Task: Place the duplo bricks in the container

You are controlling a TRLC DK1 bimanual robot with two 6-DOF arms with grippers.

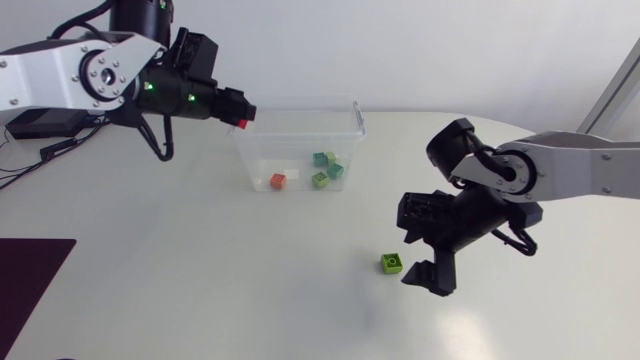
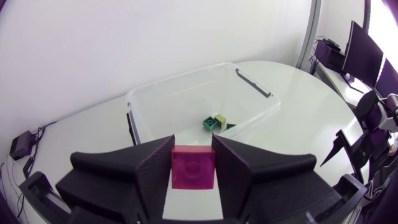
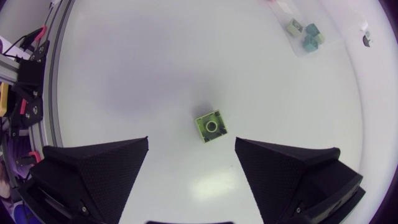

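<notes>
A clear plastic container [image 1: 352, 118] stands at the back middle of the table with several bricks in it: green ones [image 1: 328, 166] and an orange-red one [image 1: 278, 181]. My left gripper [image 1: 241, 113] hangs over the container's left rim, shut on a red-pink brick [image 2: 193, 167]. In the left wrist view the container [image 2: 260, 118] lies ahead of that gripper [image 2: 193, 171]. A lime green brick [image 1: 392, 263] sits on the table in front of the container. My right gripper [image 1: 428, 252] is open just right of it; in the right wrist view the brick [image 3: 211, 126] lies ahead of the gap between the fingers [image 3: 191, 165].
A dark mat [image 1: 25, 285] lies at the table's front left edge. Cables and a black box [image 1: 45, 125] sit at the back left. The right arm [image 1: 570, 170] stretches over the table's right side.
</notes>
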